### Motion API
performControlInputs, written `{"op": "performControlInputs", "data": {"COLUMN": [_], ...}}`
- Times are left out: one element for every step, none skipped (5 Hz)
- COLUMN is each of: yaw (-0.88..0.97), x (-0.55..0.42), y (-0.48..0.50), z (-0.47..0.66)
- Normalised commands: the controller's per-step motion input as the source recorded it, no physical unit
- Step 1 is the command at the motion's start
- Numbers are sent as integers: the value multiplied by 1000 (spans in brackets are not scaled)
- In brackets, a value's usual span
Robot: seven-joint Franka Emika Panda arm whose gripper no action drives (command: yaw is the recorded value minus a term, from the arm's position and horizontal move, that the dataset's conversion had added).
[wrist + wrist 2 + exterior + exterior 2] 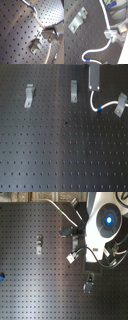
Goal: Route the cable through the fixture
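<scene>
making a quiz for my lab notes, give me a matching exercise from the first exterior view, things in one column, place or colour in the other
Things:
1. cable
2. band on the cable
3. left clip
4. breadboard table

Descriptions:
A. blue
B. black, dotted with holes
C. white, curving from the gripper to the right clip
D. metal, far on the first exterior view's left

Pairs: 1-C, 2-A, 3-D, 4-B

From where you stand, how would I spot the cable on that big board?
Start at the black perforated board. In the first exterior view, look to its upper right, below the gripper. The cable is the only thin white cord there, curving loosely, with a short blue band.
</scene>
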Motion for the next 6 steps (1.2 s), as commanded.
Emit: {"op": "performControlInputs", "data": {"yaw": [0, -83, -120, -266, 60, 248], "x": [-353, -434, -368, -312, -59, -71], "y": [-163, -107, 118, 360, 584, 365], "z": [245, 600, 562, 606, 529, 359]}}
